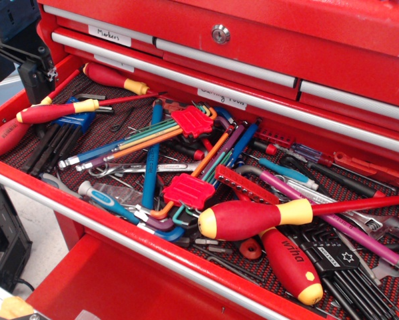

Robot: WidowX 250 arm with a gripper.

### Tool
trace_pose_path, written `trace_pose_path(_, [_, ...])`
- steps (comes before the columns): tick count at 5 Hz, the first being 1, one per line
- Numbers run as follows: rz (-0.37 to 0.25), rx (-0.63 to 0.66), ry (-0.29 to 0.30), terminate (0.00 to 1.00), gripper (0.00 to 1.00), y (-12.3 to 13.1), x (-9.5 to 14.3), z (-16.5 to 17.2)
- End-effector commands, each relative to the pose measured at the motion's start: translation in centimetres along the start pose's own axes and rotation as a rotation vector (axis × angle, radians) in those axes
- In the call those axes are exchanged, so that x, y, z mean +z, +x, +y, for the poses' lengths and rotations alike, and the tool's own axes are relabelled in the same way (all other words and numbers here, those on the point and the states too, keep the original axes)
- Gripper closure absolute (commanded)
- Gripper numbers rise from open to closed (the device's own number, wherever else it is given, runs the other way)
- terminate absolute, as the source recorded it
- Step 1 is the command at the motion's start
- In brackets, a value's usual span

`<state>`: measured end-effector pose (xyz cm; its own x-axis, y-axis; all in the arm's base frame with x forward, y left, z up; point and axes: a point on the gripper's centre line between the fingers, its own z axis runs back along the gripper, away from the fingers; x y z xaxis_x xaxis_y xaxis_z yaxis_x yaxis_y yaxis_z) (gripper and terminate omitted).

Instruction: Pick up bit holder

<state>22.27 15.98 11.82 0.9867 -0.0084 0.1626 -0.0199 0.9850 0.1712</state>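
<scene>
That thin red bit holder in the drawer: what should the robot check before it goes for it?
1. Bit holder in view: ok, it lies mid-drawer.
2. Top face free: ok for most of its length.
3. Lower end free: not ok, it runs under the big screwdriver.
4. Sides free: not ok, the hex key sets and loose keys crowd it.
5. Hand position: not ok, it is at the drawer's far left, away from the holder.
6. Hand open: cannot tell.
</scene>
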Motion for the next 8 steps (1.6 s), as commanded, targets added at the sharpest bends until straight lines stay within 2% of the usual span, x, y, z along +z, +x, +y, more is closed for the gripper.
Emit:
trace_pose_path(1, [0.000,0.000,0.000,0.00,0.00,0.0,0.0,0.0])
trace_pose_path(2, [0.021,0.132,0.024,0.00,0.00,1.5,1.1,-2.9])
trace_pose_path(3, [0.012,-0.120,-0.003,0.00,0.00,1.6,2.0,-6.2])
trace_pose_path(4, [0.017,-0.366,-0.074,0.00,0.00,1.4,2.4,-9.3])
trace_pose_path(5, [0.002,-0.615,-0.106,0.00,0.00,1.7,2.0,-12.7])
trace_pose_path(6, [-0.090,-0.853,-0.113,0.00,0.00,1.9,0.9,-15.2])
trace_pose_path(7, [-0.151,-1.015,-0.111,0.00,0.00,3.3,-0.2,-16.1])
trace_pose_path(8, [-0.169,-1.239,-0.151,0.00,0.00,4.6,-2.0,-16.9])
